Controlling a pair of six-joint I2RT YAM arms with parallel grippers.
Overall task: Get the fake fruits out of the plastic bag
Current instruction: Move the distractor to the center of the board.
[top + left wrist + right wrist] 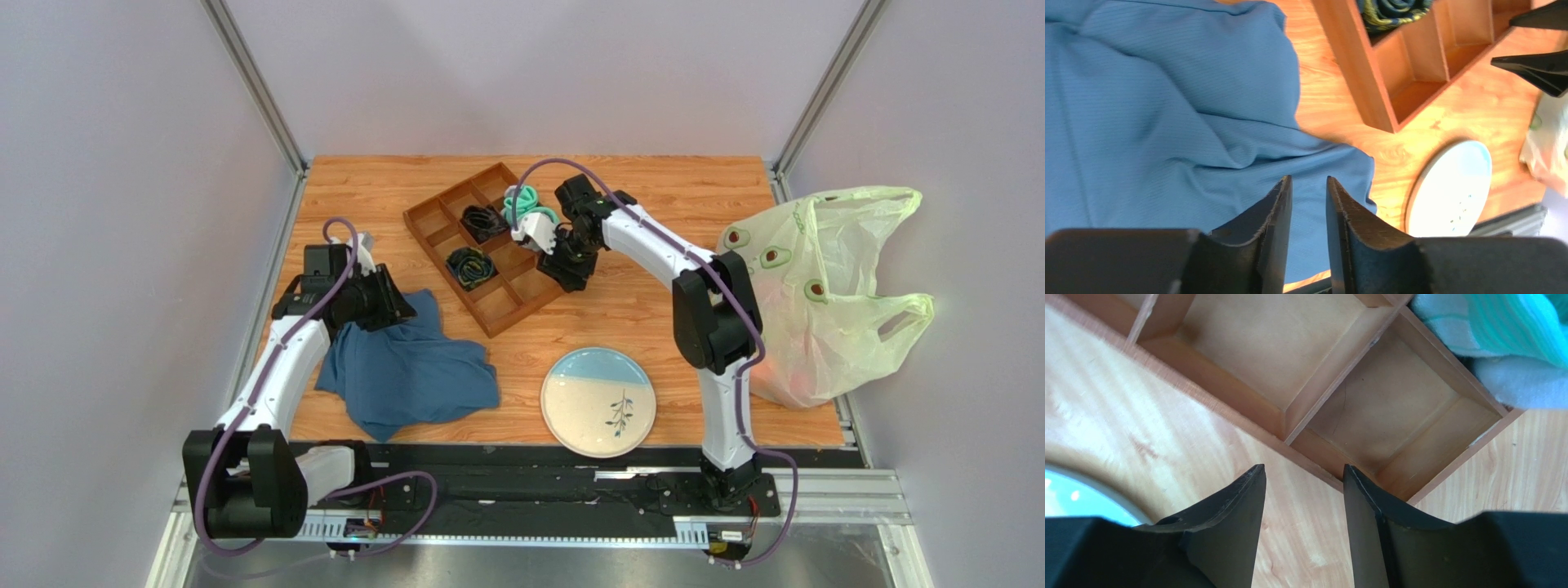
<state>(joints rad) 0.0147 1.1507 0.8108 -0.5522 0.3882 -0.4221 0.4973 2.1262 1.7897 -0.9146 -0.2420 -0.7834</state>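
The plastic bag [834, 251] slumps at the right edge of the top view, right beside the right arm's elbow, its two loop handles [902, 321] splayed toward the right. A reddish blur low inside it is probably one of the fake fruits [800, 382]; the rest cannot be made out through the film. The bag looks thin, limp and slippery, so it likely slides or collapses unless a handle or the mouth rim is pinched; the fruits should be light, hard and glossy, best gripped across their middle. The left gripper [1309, 180] hangs over the blue cloth [1168, 110], jaws slightly parted and holding nothing; the right gripper [1303, 468] is released too, parted wider above the wooden tray [1290, 425]
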